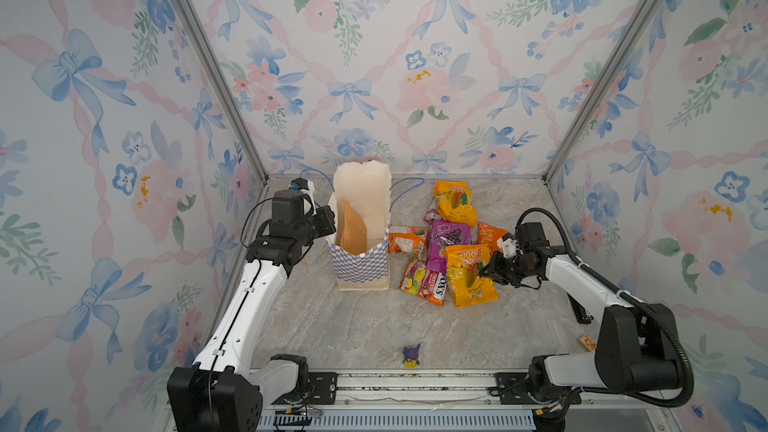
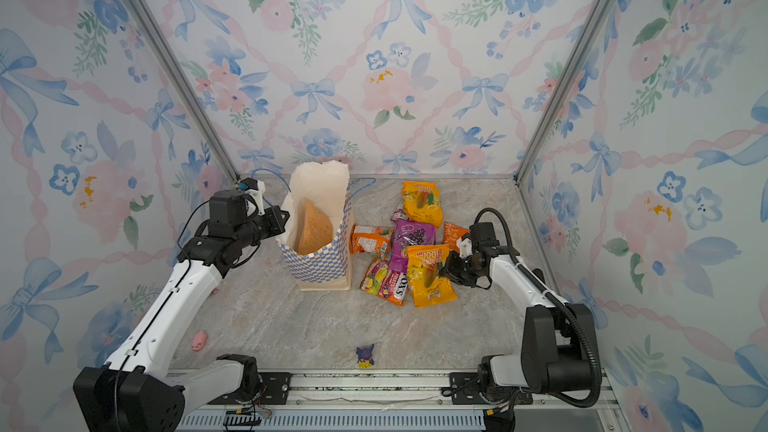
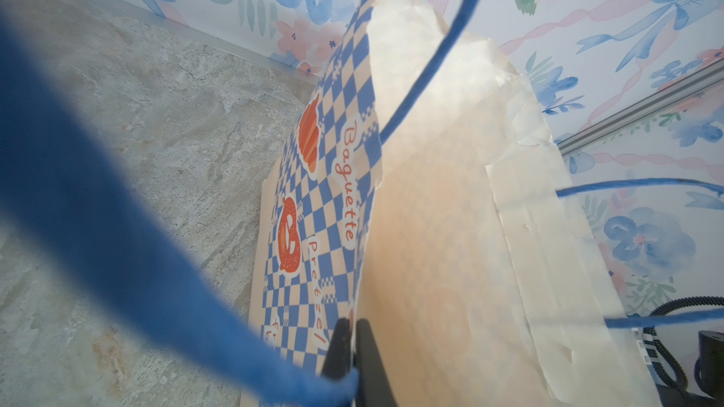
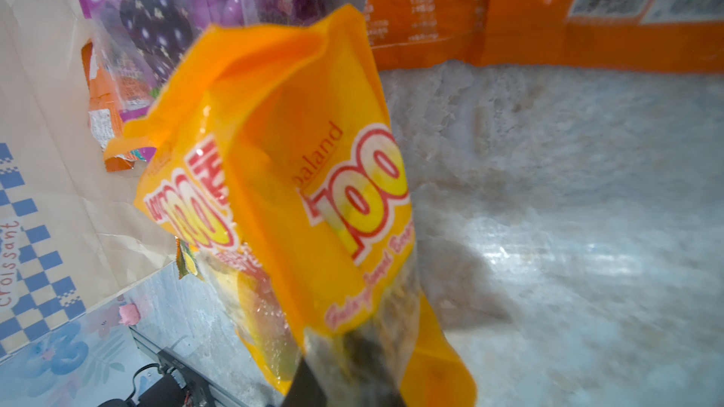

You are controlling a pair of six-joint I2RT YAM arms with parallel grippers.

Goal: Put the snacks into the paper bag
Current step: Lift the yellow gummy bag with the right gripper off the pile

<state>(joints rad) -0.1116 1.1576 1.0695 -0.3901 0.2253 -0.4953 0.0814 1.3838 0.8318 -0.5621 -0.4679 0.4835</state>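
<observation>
The paper bag [image 1: 361, 261] [image 2: 322, 263] stands upright left of centre, its mouth open. My left gripper [image 1: 329, 221] [image 3: 351, 342] is shut on the bag's left wall [image 3: 450, 229], one finger inside and one outside. Several snacks lie in a pile right of the bag: a purple packet [image 1: 449, 238], orange packets [image 1: 407, 241], a FOX'S packet [image 1: 424, 282] and a yellow one at the back [image 1: 453, 201]. My right gripper [image 1: 487, 270] [image 4: 352, 350] is shut on the right edge of the yellow-orange LOT 100 packet [image 1: 469, 280] [image 4: 297, 197], which folds between the jaws.
A tan paper sheet [image 1: 351, 230] leans inside the bag. Blue cord handles [image 1: 405, 184] hang off its rim; one crosses the left wrist view [image 3: 98, 229]. A small purple-and-yellow figurine [image 1: 411, 356], a wooden block [image 1: 587, 342] and a pink bit [image 2: 198, 339] sit near the front.
</observation>
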